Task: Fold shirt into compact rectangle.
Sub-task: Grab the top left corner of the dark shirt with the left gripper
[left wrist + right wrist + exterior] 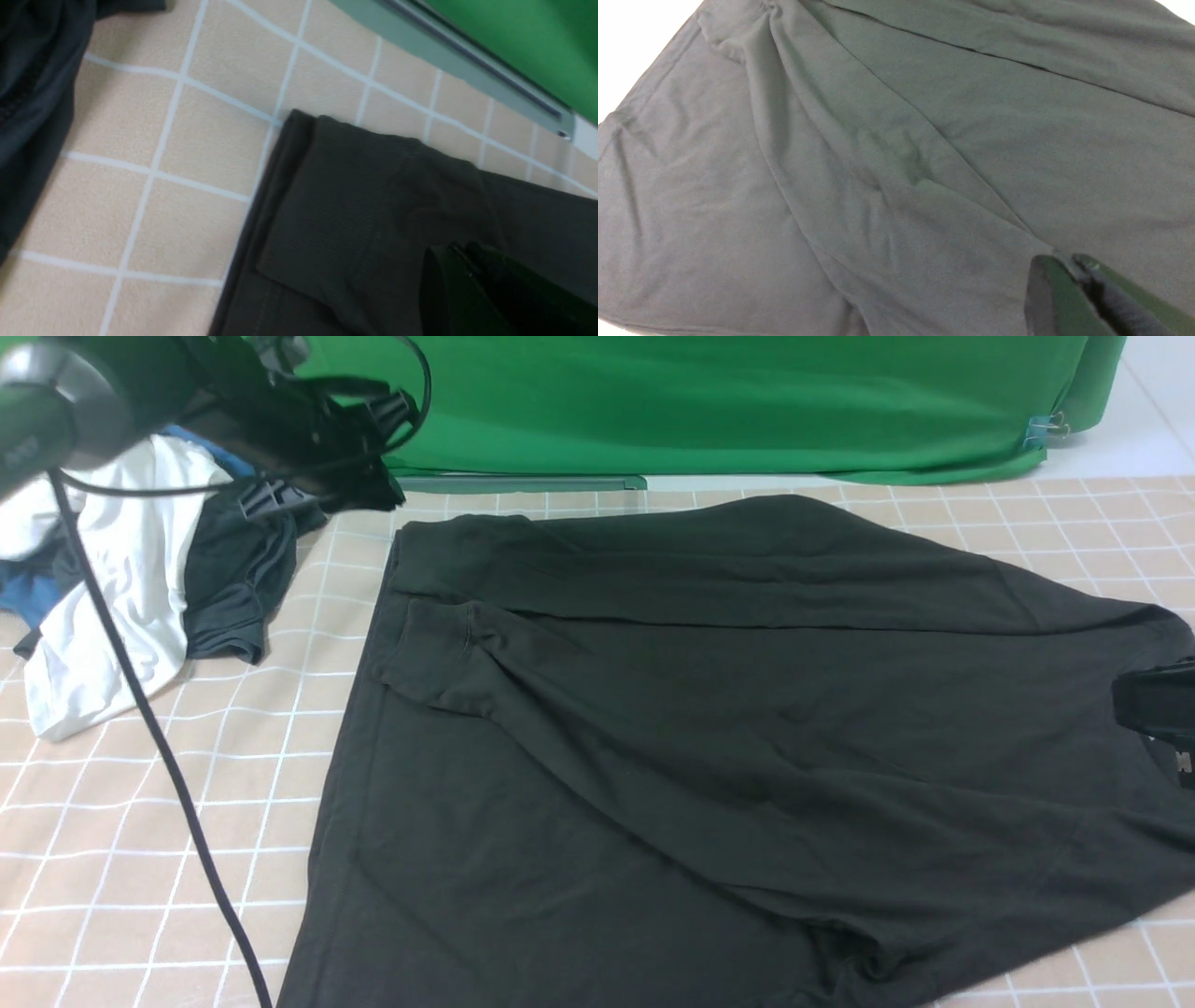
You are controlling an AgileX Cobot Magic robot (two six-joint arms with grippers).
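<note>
Cloth with beige squares covers the counter [140,859], and a big black cotton T-shirt [653,709] lies spread out across it. The left claw [465,252] is shut on nothing above the T-shirt near its far left corner. The right claw [1062,261] is shut above the right part of the T-shirt, not gripping it.

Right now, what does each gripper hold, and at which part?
Neither holds anything: the right gripper is shut above the shirt's right part, the left gripper above its far left corner.
</note>
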